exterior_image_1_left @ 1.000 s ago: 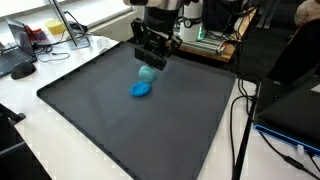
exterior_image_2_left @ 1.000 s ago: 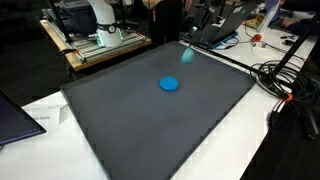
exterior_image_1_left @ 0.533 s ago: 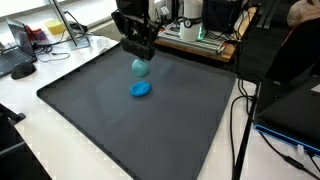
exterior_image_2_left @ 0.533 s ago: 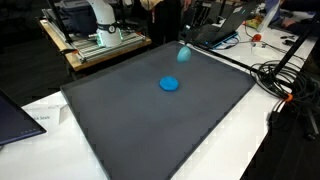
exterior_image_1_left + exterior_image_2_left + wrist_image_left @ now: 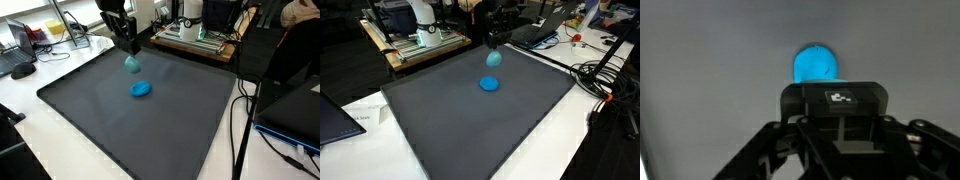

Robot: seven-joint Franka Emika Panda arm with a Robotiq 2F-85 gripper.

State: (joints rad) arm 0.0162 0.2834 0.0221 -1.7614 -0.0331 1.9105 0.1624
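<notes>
Pale blue lump (image 5: pixel 131 64) hung in the air, pinched at its top by the gripper (image 5: pixel 130 51), and both exterior views caught it clear of the surface, over the far part of the mat. The jaws were clamped tight on it, with no daylight between fingers and lump. In the wrist view a blue disc on the mat showed just past the fingers, bright against plain grey.

The count was two blue things in all. One was the pale lump aloft. The other was a deeper blue disc (image 5: pixel 142 89) lying flat on the mat, nearer the middle, close to the lump but not touching it. There was one arm and one gripper.

Underneath lay a single dark grey mat (image 5: pixel 120 135), wide and bare apart from the disc, spread over a white table (image 5: pixel 22 105).

Around it, the room was busy. A wooden bench with equipment (image 5: pixel 420 45) stood behind the mat, black cables (image 5: pixel 605 80) trailed off one side of the table, and a dark laptop (image 5: pixel 332 115) sat at the near corner.

The lump hung straight below the fingertips, with the disc on the mat off to one side of them.
</notes>
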